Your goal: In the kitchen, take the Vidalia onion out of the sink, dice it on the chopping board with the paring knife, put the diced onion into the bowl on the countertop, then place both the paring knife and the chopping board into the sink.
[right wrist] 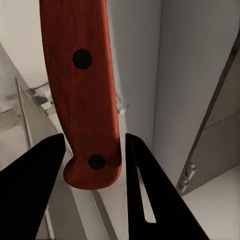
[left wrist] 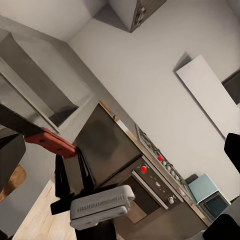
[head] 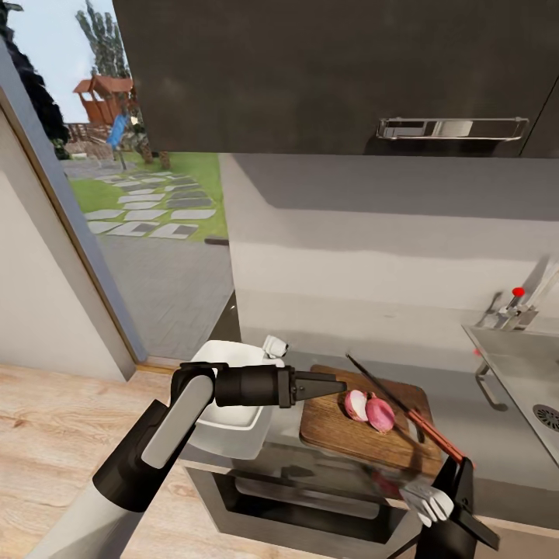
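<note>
The chopping board (head: 365, 423) is the landmark here. Well to its left, a glass door shows a garden, and a pale wooden floor (head: 54, 419) lies below it. Just beside the board's left edge stands the glossy white bowl (head: 229, 423), squarish with rounded corners, at the left end of the grey tabletop (head: 458, 419). The left arm crosses over the bowl, and the left tool (head: 341, 385) points at the board with its dark fingers wide open, holding nothing.

On the brown wooden board lies the Vidalia onion (head: 370, 410), cut in two pinkish-red halves that touch each other. The paring knife (head: 404, 407) slants across the right part of the board, its thin dark blade toward the wall and its red-orange handle toward the front edge. The right tool (head: 458, 485) has this handle at the board's near right corner.

The right wrist view gives what the head view cannot: the two black fingers (right wrist: 150, 195) stand at both sides of the handle's end (right wrist: 82, 90), which has two dark rivets. The left wrist view shows the handle from the side, and behind it an oven with red knobs (left wrist: 144, 169).

To the right of the board the tabletop is bare up to the steel sink (head: 524, 380), with its round drain and chrome faucet (head: 516, 307).
</note>
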Robot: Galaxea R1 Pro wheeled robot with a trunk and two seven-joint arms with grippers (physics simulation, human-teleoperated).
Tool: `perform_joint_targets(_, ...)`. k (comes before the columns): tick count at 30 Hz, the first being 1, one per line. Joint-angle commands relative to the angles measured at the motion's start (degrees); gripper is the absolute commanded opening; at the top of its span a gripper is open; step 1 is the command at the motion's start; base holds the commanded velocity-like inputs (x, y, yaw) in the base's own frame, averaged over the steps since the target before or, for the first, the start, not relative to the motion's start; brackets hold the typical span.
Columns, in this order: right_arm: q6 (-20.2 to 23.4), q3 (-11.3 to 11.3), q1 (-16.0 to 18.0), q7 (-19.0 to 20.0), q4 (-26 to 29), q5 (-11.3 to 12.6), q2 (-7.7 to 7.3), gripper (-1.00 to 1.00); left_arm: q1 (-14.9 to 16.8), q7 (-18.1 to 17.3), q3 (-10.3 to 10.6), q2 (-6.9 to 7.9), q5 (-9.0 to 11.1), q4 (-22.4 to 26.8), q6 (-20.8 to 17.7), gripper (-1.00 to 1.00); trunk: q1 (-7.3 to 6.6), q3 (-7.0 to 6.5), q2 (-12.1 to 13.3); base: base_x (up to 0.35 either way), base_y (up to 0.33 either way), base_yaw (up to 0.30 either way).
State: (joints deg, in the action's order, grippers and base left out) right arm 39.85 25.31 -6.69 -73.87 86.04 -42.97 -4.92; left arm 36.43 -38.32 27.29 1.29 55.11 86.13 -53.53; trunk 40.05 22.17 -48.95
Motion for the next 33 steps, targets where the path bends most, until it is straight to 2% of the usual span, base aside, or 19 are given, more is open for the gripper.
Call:
perform_joint_targets(1, 0.58, 0.07, 0.01, 0.01, -0.42, -0.17, 0.00, -1.00, 0.05, -0.05, 0.02, 0.02, 0.17, 0.00, -0.26, 1.00, 0.01, 0.05, -0.05, 0.000, 0.000, 0.000)
perform_joint_targets(13, 2.15, 0.14, 0.01, 0.11, -4.29, -0.18, 0.08, -1.00, 0.05, -0.09, 0.04, 0.10, 0.18, 0.01, -0.26, 1.00, 0.01, 0.05, -0.05, 0.000, 0.000, 0.000)
perform_joint_targets(33, 2.18, 0.18, 0.01, 0.12, -4.30, -0.10, 0.17, -1.00, 0.05, -0.09, -0.01, 0.11, 0.18, 0.01, -0.26, 1.00, 0.01, 0.05, -0.05, 0.000, 0.000, 0.000)
